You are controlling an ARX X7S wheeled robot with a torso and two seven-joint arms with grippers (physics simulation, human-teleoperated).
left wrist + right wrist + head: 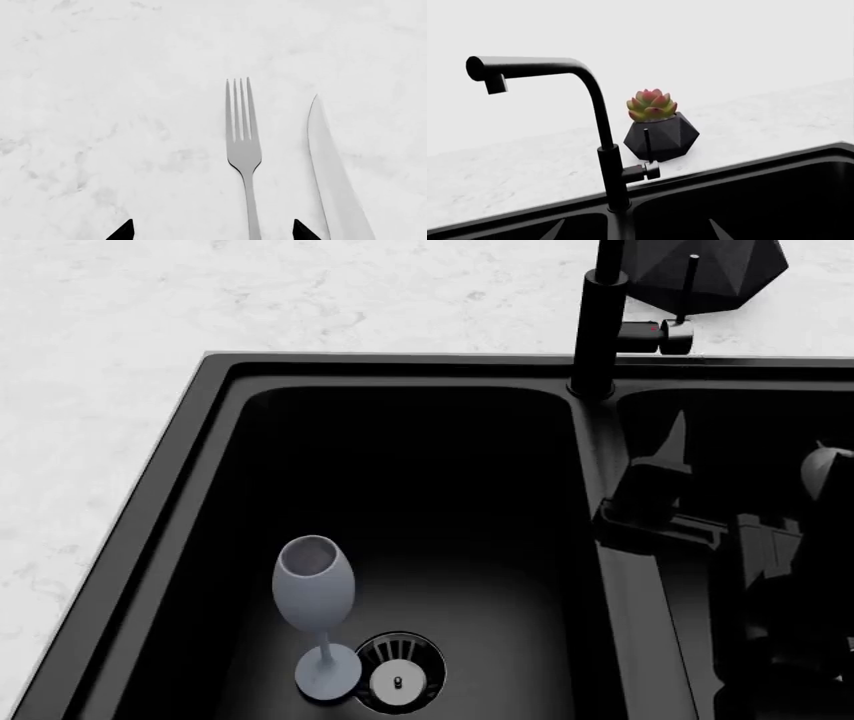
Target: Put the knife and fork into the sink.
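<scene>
left tool (213,231) spread above fork (243,150), knife (333,180) | head: sink with wine glass, faucet, pot, right tool

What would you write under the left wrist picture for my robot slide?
Open left pincer hovering above a fork and knife lying side by side on the marble counter.

A white marbled bench (120,370) carries a matte black sink (174,440) set into it. Behind the sink's faucet, a black faceted pot with a succulent (660,135) stands on the bench. Elsewhere on the bench, a fork (243,150) and knife (330,175) lie flat, side by side, apart.
</scene>
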